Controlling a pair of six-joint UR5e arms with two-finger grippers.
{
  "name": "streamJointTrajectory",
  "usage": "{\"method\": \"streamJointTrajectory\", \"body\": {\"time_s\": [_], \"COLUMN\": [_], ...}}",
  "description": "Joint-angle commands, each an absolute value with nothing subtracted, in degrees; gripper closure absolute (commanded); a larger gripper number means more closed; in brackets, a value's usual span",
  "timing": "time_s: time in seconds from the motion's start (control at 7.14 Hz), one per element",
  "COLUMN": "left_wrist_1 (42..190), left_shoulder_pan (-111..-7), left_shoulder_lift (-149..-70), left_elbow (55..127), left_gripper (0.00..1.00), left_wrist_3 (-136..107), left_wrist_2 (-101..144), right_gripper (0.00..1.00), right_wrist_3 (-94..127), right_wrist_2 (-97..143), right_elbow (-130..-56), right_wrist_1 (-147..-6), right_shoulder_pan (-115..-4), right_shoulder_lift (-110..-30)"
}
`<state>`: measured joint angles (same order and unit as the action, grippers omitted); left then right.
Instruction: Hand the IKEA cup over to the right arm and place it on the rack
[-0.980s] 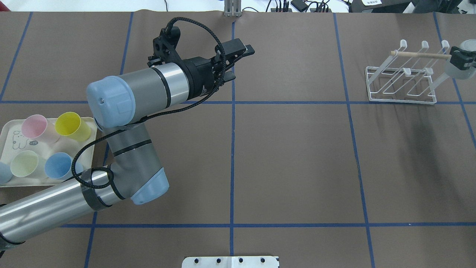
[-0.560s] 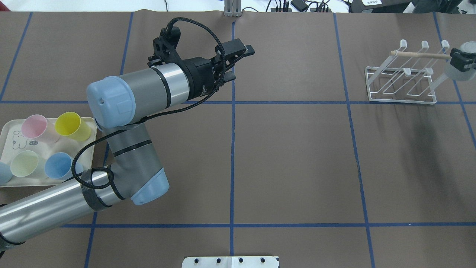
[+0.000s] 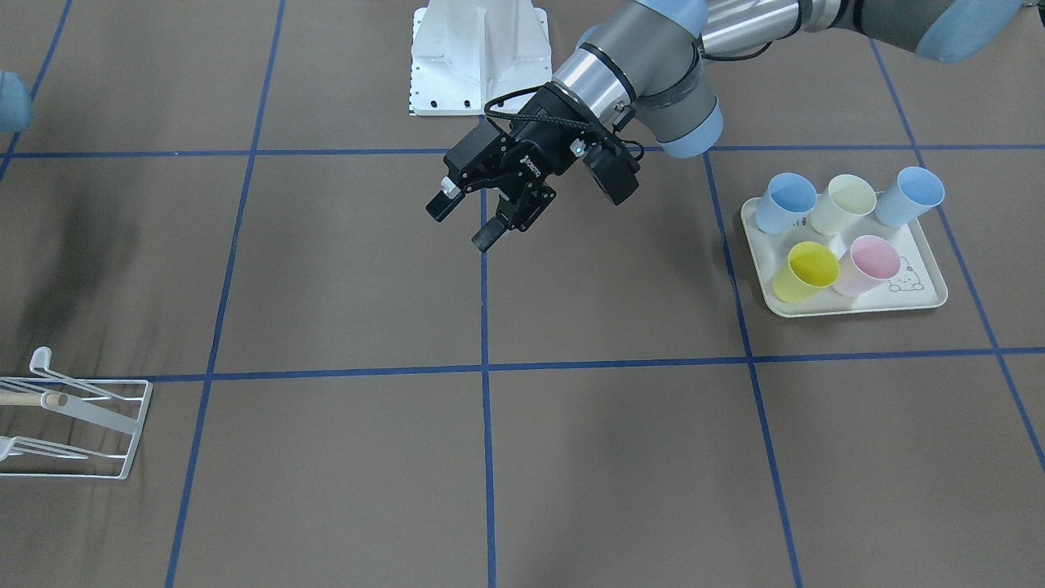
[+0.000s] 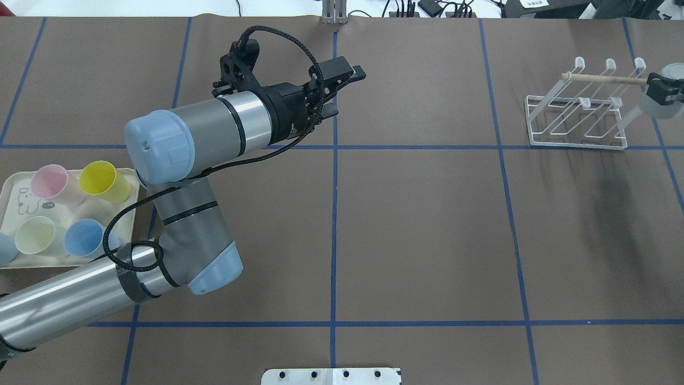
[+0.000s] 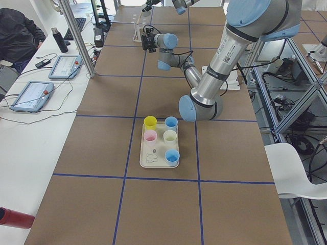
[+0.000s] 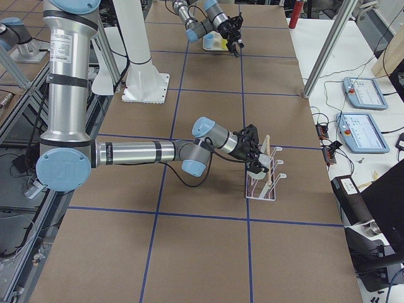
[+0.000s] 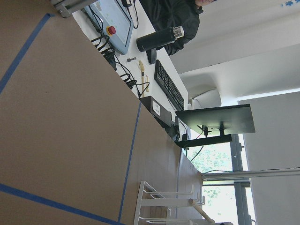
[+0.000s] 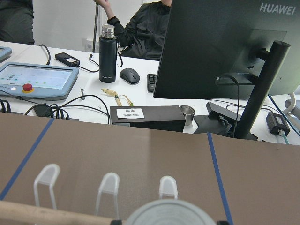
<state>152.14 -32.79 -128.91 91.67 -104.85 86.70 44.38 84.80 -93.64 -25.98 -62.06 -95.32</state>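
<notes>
The right pincer (image 4: 664,88) is closed on a pale grey cup (image 4: 661,107), held at the 3 o'clock end of the rack (image 4: 577,145), just past the tip of its dowel (image 4: 604,79). Whether the cup touches a prong cannot be told. From the right wrist view the cup's round end (image 8: 166,212) fills the bottom edge, with three white prong tips just beyond it at 12 o'clock and the dowel running off at 9 o'clock. In the overhead view, rack and cup sit at the 2 o'clock corner of the brown worktop (image 4: 427,214), which is crossed by blue tape lines. The right arm (image 6: 126,151) reaches low across the worktop to them. The left pincer (image 4: 344,91) is well apart from them, near the worktop's 12 o'clock side over the centre tape line. Its jaws are wide with nothing between them, and it points toward 2 o'clock. In the front view it (image 3: 464,222) hangs clear of the surface. The left arm (image 4: 214,123) folds back from it toward 8 o'clock. Beside that arm, at the worktop's 9 o'clock edge, lies a cream tray (image 4: 69,263) with a rabbit print. It carries five pastel cups (image 3: 845,202): two blue, one pale green, one yellow and one pink. Beyond the worktop stands a white desk with a monitor (image 8: 225,47), a black bottle (image 8: 107,54) and a person in dark clothes.
</notes>
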Motion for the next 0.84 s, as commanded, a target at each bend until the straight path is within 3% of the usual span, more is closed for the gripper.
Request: {"method": "streamJointTrajectory", "body": {"time_s": [0.0,0.7], "left_wrist_1": [152.1,152.2], "left_shoulder_pan": [-32.8,-32.7], "left_shoulder_lift": [-128.8,-128.3], "left_elbow": [91.7,91.6], "left_gripper": [0.0,0.0], "left_wrist_3": [-104.9,-104.9], "left_wrist_2": [86.7,86.7], "right_gripper": [1.0,1.0], "right_wrist_3": [44.4,44.4], "right_wrist_2": [84.7,84.8], "right_elbow": [-93.1,-92.0], "right_wrist_1": [-25.9,-26.0], "right_shoulder_pan": [-62.1,-62.0], "right_shoulder_lift": [-95.3,-95.1]}}
